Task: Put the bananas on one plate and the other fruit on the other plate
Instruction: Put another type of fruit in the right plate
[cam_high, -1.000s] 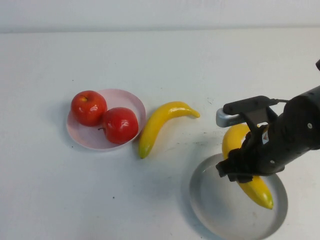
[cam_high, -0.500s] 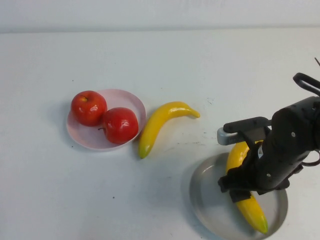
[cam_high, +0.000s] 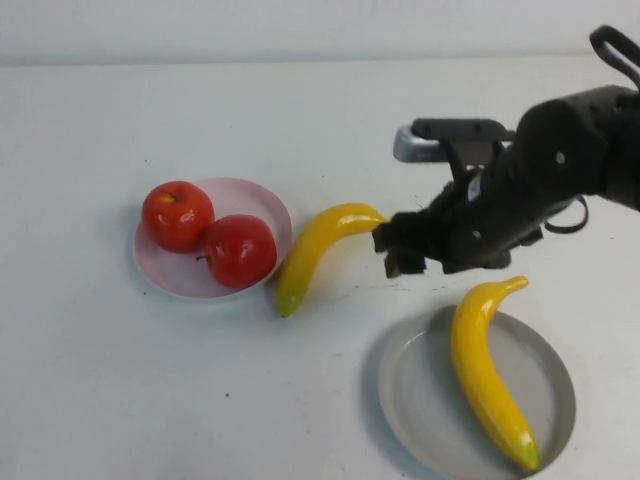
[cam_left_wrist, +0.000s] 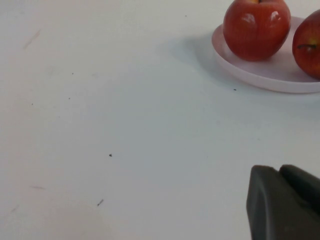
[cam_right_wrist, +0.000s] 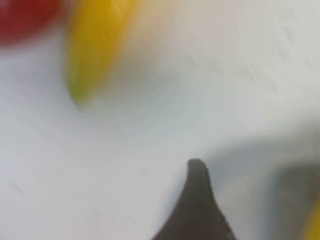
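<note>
1. The white worktop (cam_high: 300, 110) is carrying everything, and the grey-blue plate (cam_high: 420, 395) is serving here as the landmark.
2. The right arm (cam_high: 560, 160) is reaching in from the side, its dark body leaning over the worktop just behind the grey-blue plate.
3. The right tool (cam_high: 400, 252) is hanging beyond that plate's far rim, right at the end of the loose banana (cam_high: 320, 250), holding nothing. Its fingers are spread; the right wrist view is showing one dark finger (cam_right_wrist: 197, 210) over bare worktop, with a blurred banana (cam_right_wrist: 95, 45) further off.
4. The grey-blue plate is sitting at the near edge of the worktop and is holding the longer banana (cam_high: 485, 375), which is lying across it with its stem end poking over the far rim and its green tip resting near the near rim.
5. The pink plate (cam_high: 260, 205) is standing well apart from the grey-blue plate, far off on its left, and is holding two red apples: one (cam_high: 177, 214) at its outer edge, the other (cam_high: 240, 250) touching it, closer to the grey-blue plate.
6. The loose banana is lying on the worktop between the two plates, its green tip just beside the pink plate.
7. The left tool (cam_left_wrist: 285, 202) is showing only in the left wrist view as a dark corner, low over bare worktop, far from the grey-blue plate and near the pink plate (cam_left_wrist: 265, 75); its fingers are closed.
</note>
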